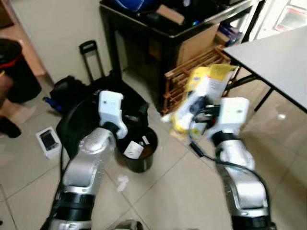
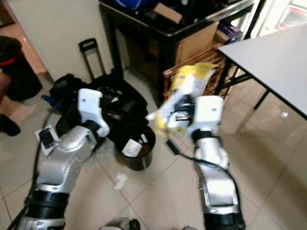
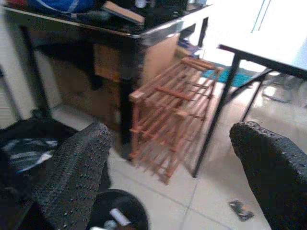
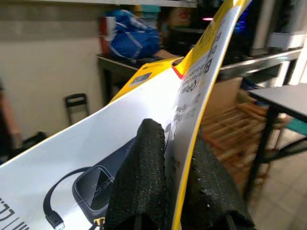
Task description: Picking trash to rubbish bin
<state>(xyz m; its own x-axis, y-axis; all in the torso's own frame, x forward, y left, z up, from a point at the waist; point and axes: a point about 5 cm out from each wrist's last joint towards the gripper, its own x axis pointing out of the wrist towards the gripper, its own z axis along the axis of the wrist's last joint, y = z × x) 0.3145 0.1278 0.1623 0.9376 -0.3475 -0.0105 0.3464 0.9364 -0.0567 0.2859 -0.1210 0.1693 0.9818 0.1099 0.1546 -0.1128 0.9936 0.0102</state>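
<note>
A tiled floor [image 1: 168,191] is seen from above, with a grey desk [image 1: 283,57] at the right edge and a dark desk [image 1: 144,28] loaded with boxes and a blue bag against the wall at the back. A wooden rack [image 1: 180,79] is leaned against the dark desk, and a black bag [image 1: 76,115] with a trolley handle is slumped on the floor to its left. A black rubbish bin [image 1: 139,151] is stood on the tiles just in front of that bag, between the two arms, with a few white scraps inside it. The trash, a flat yellow and white package [image 1: 204,93] printed with a picture of a device and cable, is held up in the air to the right of the bin and above its rim, in front of the rack. It is pinched between the two black fingers of the right gripper [image 4: 170,187], which are closed tight on either face of it. The left gripper [image 3: 172,167] is raised over the near-left side of the bin, its fingers spread wide apart with nothing between them. A small white box [image 1: 48,141] is lying on the floor at the left, and a crumpled white scrap [image 1: 123,182] is lying on the tiles just in front of the bin.
</note>
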